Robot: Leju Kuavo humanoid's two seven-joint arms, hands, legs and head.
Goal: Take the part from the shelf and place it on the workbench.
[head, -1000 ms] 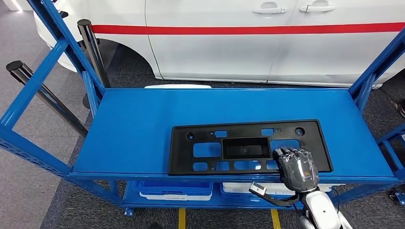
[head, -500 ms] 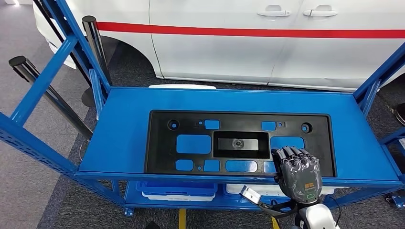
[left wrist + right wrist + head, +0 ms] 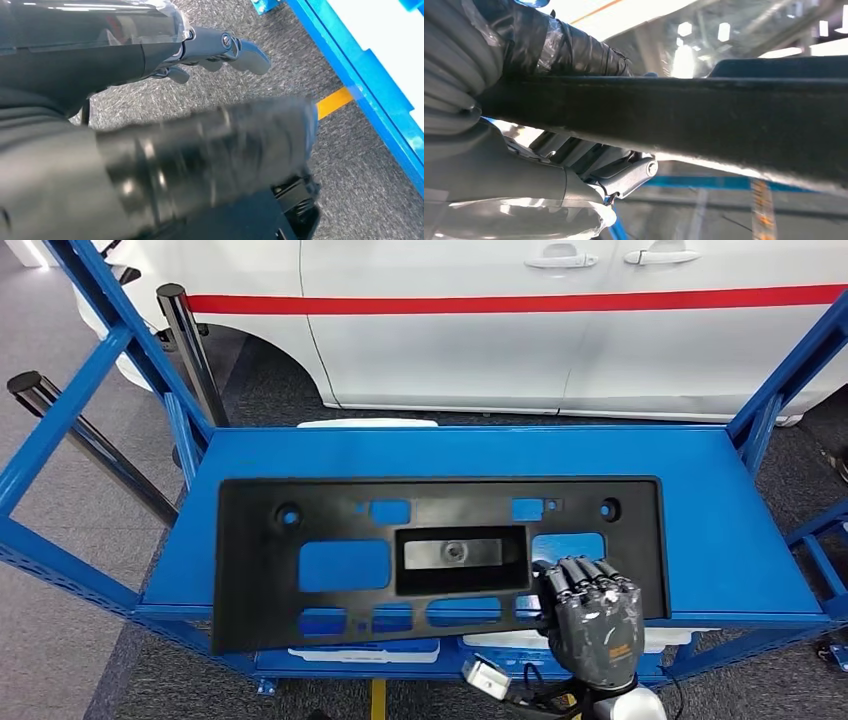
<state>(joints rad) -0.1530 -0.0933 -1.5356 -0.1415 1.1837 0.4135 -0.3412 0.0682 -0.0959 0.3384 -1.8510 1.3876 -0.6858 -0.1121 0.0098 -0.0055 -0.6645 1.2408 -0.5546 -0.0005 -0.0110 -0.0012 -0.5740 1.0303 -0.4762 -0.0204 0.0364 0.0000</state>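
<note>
Head view: right hand [image 3: 592, 625] grips black part [image 3: 440, 555] at shelf [image 3: 740, 540] front edge; lift level, part overhangs. Left hand [image 3: 220, 47] fingers loosely apart, holding nothing.

The panel [image 3: 440, 560] under my right hand [image 3: 592, 625] looks like matt black plastic. The shelf [image 3: 730, 530] is smooth painted blue metal. The floor [image 3: 350, 165] is rough grey carpet.

1 part [image 3: 440, 552], 1 shelf [image 3: 740, 530], 1 hand [image 3: 592, 618]
</note>
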